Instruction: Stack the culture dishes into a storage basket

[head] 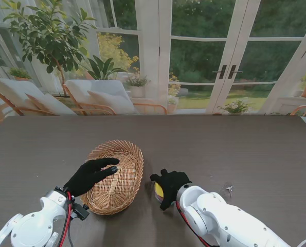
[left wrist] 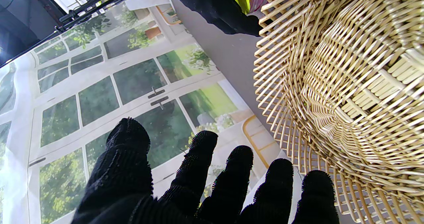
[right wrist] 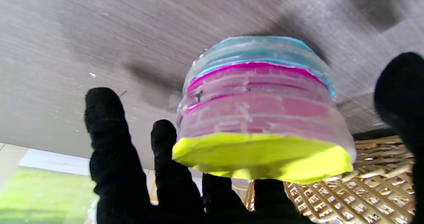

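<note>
The right hand (head: 169,186), fingers curled around the dish stack (right wrist: 261,118) beside the basket (head: 123,170), should grip firmly and lift it level.

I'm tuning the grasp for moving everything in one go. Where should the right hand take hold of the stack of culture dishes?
Grip the stack of culture dishes around its round side wall, spanning all layers, right hand coming from the side with fingers opposite the thumb. The dishes look loosely stacked, so holding the yellow one alone would likely leave the others behind.
</note>
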